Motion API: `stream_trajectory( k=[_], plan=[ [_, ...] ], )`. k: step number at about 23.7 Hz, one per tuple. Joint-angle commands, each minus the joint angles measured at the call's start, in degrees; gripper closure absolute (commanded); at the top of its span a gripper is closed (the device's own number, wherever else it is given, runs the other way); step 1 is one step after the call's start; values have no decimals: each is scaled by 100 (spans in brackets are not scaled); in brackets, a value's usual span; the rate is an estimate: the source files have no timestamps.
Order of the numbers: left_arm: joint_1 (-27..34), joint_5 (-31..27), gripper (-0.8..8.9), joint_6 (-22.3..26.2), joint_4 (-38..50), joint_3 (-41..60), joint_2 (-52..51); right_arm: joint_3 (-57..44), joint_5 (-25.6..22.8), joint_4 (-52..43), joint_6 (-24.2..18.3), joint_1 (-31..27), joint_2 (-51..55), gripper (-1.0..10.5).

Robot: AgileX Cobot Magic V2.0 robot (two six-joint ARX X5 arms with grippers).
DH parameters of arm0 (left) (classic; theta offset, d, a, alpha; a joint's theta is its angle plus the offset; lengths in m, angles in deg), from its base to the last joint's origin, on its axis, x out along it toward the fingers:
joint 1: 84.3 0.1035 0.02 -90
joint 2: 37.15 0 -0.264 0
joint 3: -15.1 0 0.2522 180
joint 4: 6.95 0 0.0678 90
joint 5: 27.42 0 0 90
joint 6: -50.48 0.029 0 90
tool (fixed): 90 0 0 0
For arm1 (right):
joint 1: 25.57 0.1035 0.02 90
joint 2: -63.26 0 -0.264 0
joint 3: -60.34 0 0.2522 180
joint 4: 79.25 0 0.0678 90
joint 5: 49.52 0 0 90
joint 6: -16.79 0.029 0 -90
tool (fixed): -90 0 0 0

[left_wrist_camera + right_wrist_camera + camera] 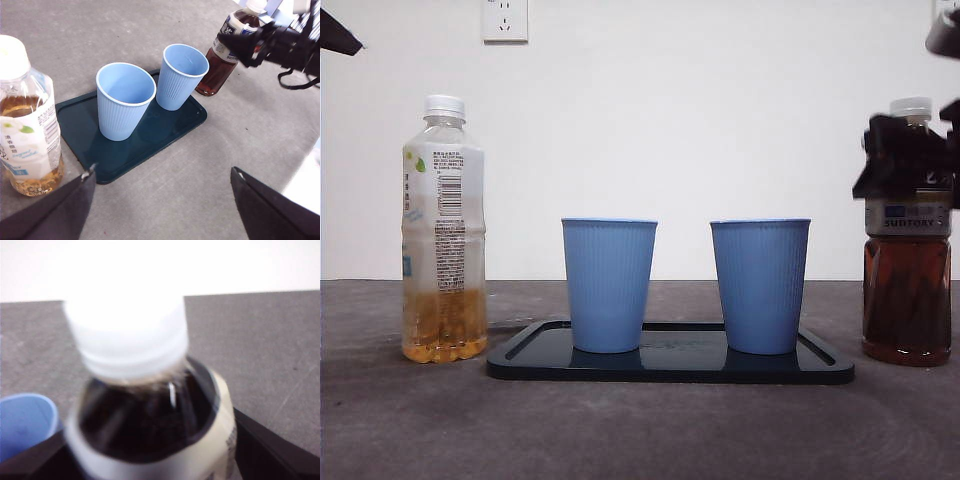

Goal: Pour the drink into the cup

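The right gripper [150, 460] had its jaws set around the upper body of the dark tea bottle [907, 290], and they were opening, the bottle upright between them. Beyond the bottle, two blue cups [609, 285] waited on a tray [670, 365]. The left gripper [160, 200] hung with jaws apart, a pale bottle [27, 130] just beside one jaw.

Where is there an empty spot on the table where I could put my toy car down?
Bare table lies in front of the dark tray. The tray is crowded: two blue cups fill most of it. Avoid the dark tea bottle; the right gripper is around it.
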Motion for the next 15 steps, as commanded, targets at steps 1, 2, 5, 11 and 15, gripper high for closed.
stream_trajectory(
  k=[1,2,5,11,15],
  plan=[
    [-24,-17,377,33,68,-81,35,153,4,483,-2,22,245,526],
    [-24,-17,377,33,68,-81,35,184,7,684,24,35,365,512],
    [-24,-24,377,35,66,-81,37,323,39,1569,103,107,828,509],
    [-24,-636,374,35,52,-81,37,844,162,3759,282,341,1845,506],
    [-24,-999,341,33,68,-76,42,1399,162,5322,332,520,2444,506]
  ],
)
